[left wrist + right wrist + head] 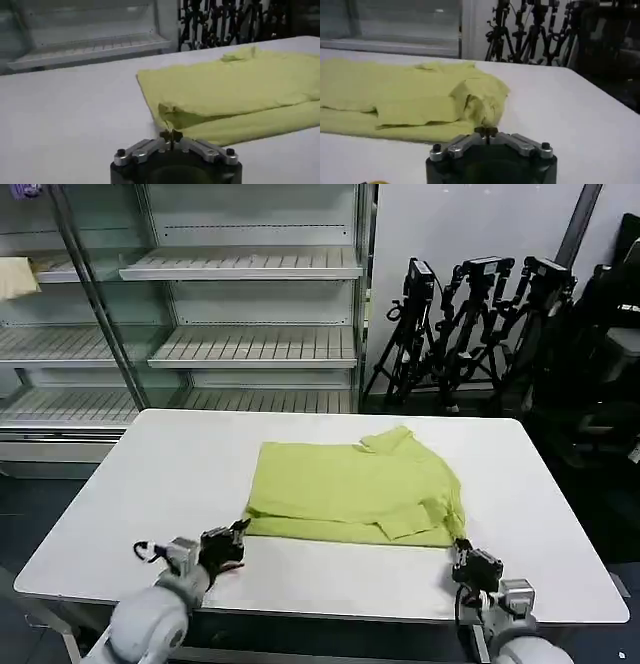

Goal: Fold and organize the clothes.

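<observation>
The lime T-shirt (pixel 355 489) lies partly folded mid-table; the left gripper (pixel 238 536) pinches its near-left corner, fingers closed on the fabric; the right gripper (pixel 462 548) likewise clamps the near-right corner; the white table (pixel 150 484) stands before glass-doored shelving (pixel 250 284) and tripods (pixel 470 324); the left wrist view shows the folded hem (pixel 172 112) doubled over.

The T-shirt (pixel 350 489) is soft, thin, matt yellow-green cloth, creased along its folds. The counter (pixel 180 474) under it is smooth, white and faintly sheened. Both grippers, left (pixel 171 135) and right (pixel 485 131), have dull silver metal fingers on matt black housings. The far shelves (pixel 250 344) look like pale slatted metal behind glossy glass.
</observation>
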